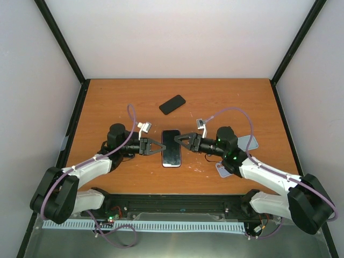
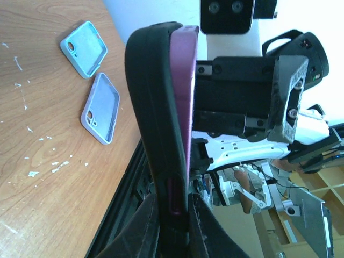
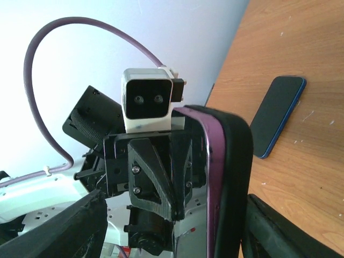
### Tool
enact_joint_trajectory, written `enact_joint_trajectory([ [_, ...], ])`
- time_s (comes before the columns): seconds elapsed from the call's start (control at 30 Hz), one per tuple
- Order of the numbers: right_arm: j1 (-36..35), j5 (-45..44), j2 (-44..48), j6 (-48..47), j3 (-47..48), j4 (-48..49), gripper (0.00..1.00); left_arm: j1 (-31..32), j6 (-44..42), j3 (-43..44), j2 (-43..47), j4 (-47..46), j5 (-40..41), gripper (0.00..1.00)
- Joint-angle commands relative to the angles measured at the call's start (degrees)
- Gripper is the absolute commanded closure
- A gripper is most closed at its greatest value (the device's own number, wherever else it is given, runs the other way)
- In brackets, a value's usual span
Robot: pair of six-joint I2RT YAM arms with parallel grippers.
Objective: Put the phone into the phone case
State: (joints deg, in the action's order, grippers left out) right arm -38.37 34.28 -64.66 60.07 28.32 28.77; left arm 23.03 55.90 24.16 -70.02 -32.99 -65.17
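Now in hand: I am reading this as the seating step. The purple phone [image 2: 184, 91] is lying against the black case [image 2: 150, 107], and one long purple edge is showing beside the case wall, so it looks not fully pressed home.
Left claw [image 2: 173, 231]: its fingers are clamping together on the near edge of the phone and case, one on each face.
Right claw [image 3: 177, 236]: its fingers are standing apart, straddling the opposite edge. Neither is visibly pressing on it.
Task item, place: the phone and case are sitting flat, screen up, directly between the two claw tips. They are not resting on the table [image 1: 107, 107] but hanging well above it.
Second phone [image 1: 172, 104]: a dark one is lying on the table beyond both claws, well apart from them.
Light blue case [image 2: 84, 48]: it is lying open side up behind the right claw, beside its arm.
Lavender case [image 2: 101, 107]: it is lying just beside the blue one, also behind the right claw.
Next move, my judgement: I am planning to bring the right claw's fingers together on the proud edge while the left claw is bracing, squeezing squarely so the phone is not tilting out of the case.
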Motion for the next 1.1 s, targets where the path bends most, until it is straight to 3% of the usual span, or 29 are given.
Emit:
enact_joint_trajectory([
  [0.0,1.46,2.04,-0.9,-3.72,4.46,-2.37,0.34,-0.09,-2.1,2.38,0.35,-2.1,-4.6,0.97],
  [0.13,2.18,4.16,-4.31,-4.22,6.81,-2.28,0.35,-0.13,-2.53,2.58,0.84,-1.65,-5.31,0.96],
  [0.27,3.01,5.1,-6.65,-3.54,6.3,1.71,0.45,-0.11,-4.29,3.08,0.37,1.68,-5.08,0.96],
  [0.43,4.58,5.93,-8.08,0.4,3.22,9.53,0.65,-0.09,-8.69,4.67,-0.58,8.94,-3.42,0.93],
  [0.53,4.62,5.54,-7.92,0.31,2.13,10.57,0.85,-0.09,-11.63,5.88,-0.91,13.47,-1.83,0.92],
  [0.63,4.64,5.86,-7.8,0.58,1.1,11.74,0.95,-0.1,-11.17,6.05,-0.82,13.65,-1.49,0.91],
  [0.87,4.67,6.36,-7.43,0.98,-0.6,12.65,0.97,-0.09,-8.72,5.47,-1.3,10.89,-0.84,0.82],
  [1.07,4.62,10.1,-7.57,2.44,-1.95,16.19,0.97,-0.17,-6.05,5.35,0.49,7.27,0.28,0.61],
])
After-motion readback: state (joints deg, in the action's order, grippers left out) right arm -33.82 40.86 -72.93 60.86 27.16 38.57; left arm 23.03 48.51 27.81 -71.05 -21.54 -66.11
